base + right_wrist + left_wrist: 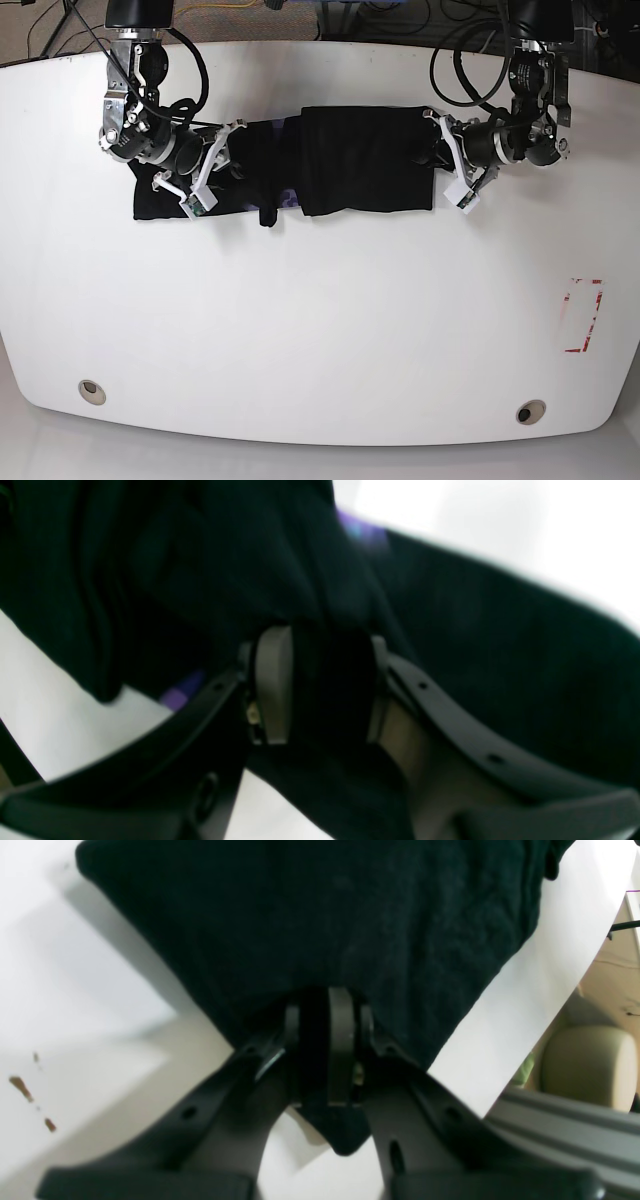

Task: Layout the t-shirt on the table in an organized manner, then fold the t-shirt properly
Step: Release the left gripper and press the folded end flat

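Base view: black wrinkled cotton t-shirt (330, 172) lies as a long band parallel to the far edge of the glossy white worktop (320, 330). Left gripper (452, 165) fingers pinched shut on one short end, right gripper (205, 170) fingers clamped part-open on bunched cloth well in from the other. Long axis runs arm to arm.

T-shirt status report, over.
Left gripper shut on t-shirt. Right gripper shut on it too. Shirt stretched across table. Nothing blocking.
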Robot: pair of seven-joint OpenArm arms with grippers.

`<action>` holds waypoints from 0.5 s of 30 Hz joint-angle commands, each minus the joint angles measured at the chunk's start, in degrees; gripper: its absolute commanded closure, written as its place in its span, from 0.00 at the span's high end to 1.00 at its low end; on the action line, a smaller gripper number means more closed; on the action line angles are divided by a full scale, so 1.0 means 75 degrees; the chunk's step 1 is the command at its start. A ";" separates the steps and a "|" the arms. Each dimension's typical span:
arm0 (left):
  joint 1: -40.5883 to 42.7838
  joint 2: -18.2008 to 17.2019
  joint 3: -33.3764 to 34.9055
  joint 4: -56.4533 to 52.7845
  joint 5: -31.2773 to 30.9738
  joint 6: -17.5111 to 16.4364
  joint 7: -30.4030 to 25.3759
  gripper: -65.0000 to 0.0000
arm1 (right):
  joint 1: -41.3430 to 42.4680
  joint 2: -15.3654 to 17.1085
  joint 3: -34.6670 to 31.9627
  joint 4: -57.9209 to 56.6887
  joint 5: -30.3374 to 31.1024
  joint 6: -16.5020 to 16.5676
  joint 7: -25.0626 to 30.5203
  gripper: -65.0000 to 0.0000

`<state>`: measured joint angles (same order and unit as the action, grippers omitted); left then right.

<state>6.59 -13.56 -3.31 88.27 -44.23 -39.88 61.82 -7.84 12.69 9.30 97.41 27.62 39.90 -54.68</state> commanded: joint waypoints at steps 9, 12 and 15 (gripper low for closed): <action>-0.0451 0.0079 -0.0021 -0.1026 0.1097 -0.0016 -0.0278 0.07 | 0.0195 -0.0103 0.0032 0.1401 0.0204 0.0013 -0.0698 0.31; -0.0509 0.0173 -0.0033 -0.1249 0.1624 -0.0016 -0.0278 0.07 | 0.0230 -0.0256 0.0079 0.1811 0.0215 0.0013 -0.0804 0.39; -0.0615 0.0173 -0.0045 -0.1273 0.2035 -0.0016 -0.0278 0.07 | 0.0289 -0.0338 0.0419 0.2128 0.0215 0.0013 -0.1085 0.54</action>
<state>2.20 -11.77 -3.66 79.31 -36.34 -41.25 55.86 -6.55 9.76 10.72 111.20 28.42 39.97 -62.41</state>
